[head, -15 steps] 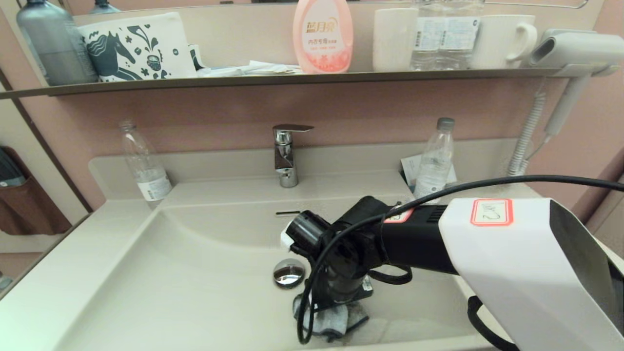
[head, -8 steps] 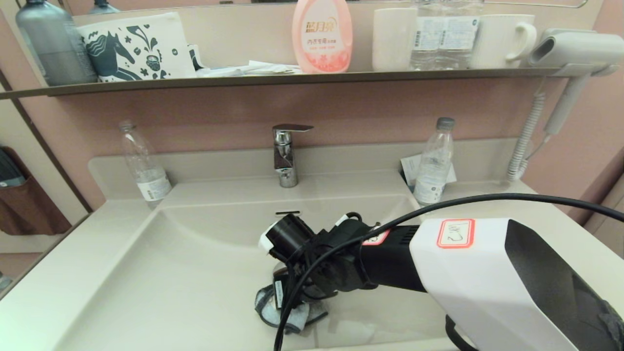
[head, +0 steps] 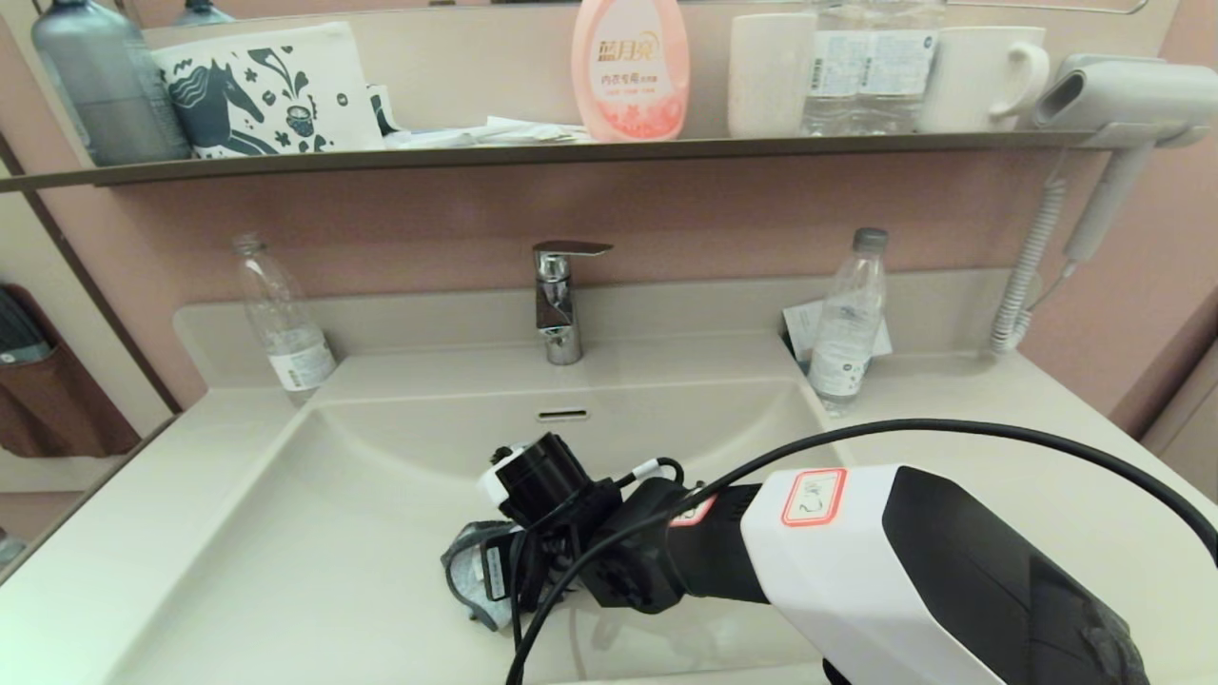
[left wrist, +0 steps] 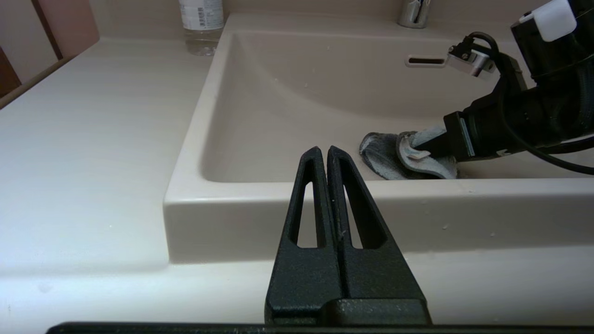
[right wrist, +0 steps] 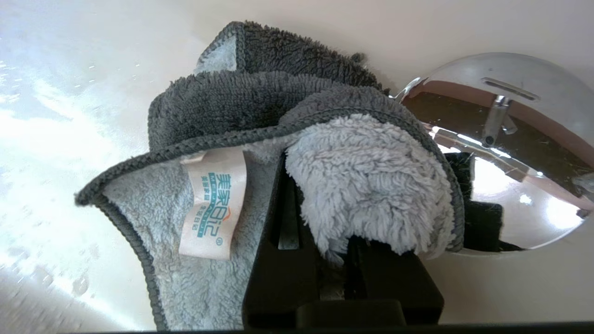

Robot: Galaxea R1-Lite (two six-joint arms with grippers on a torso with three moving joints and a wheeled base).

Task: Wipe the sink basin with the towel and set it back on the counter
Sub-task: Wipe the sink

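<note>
Gripping towel (right wrist: 366, 181) in right hand (right wrist: 320, 260)

Drain plug (right wrist: 501, 153) partly behind the towel (right wrist: 371, 185), right tool's fingertips buried in its folds.

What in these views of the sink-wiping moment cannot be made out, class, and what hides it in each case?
- Drain plug: hidden in the head view behind the right gripper and its cable; only the right wrist view shows it.
- Towel: its clamped middle is covered by the fingers.
- Left gripper: outside the head view.
- Sink basin: near wall cut off by the head view's lower edge.
</note>
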